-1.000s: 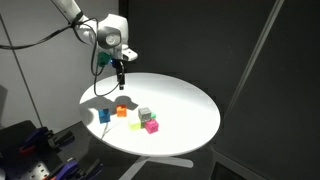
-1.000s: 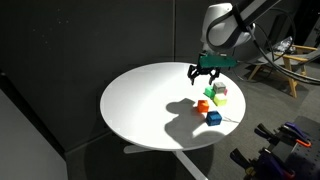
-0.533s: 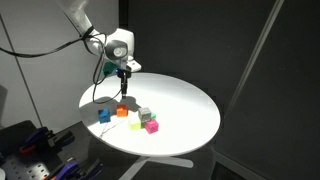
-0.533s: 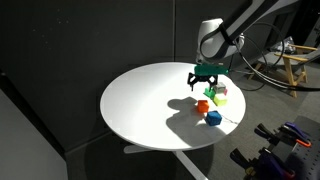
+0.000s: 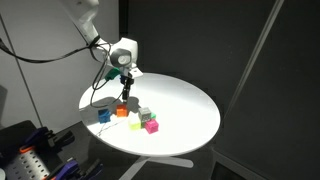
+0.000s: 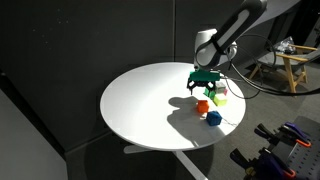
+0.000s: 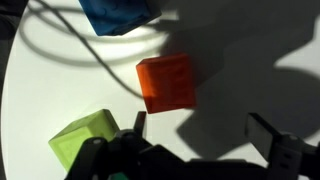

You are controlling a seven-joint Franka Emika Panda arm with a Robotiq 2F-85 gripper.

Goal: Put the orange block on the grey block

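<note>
Orange block [image 7: 166,83], the small bright orange cube, is sitting loose on the round white desk [image 5: 190,105], nothing holding it. The black two-finger gripper [image 7: 205,140] hangs right over it with its jaws spread wide and nothing between them. In the wrist view the cube is just past the fingertips and closer to one finger [image 7: 138,126] than the other, not centred in the gap. In both exterior views the gripper [image 5: 124,92] [image 6: 205,88] is low over the cluster of cubes but clear of the desk [image 6: 140,100].

Around the orange block [image 5: 122,111] [image 6: 203,106]: a small blue cube [image 5: 104,115] [image 6: 213,117] [image 7: 118,14] just beside it on one side, and a small yellow-green cube [image 7: 85,140] near its other corner in the wrist view. The small dull grey block [image 5: 144,114] is a bit further along, apart from the orange one, with a small pink cube [image 5: 152,126] near it. I can't pick the grey one out in the wrist view.
</note>
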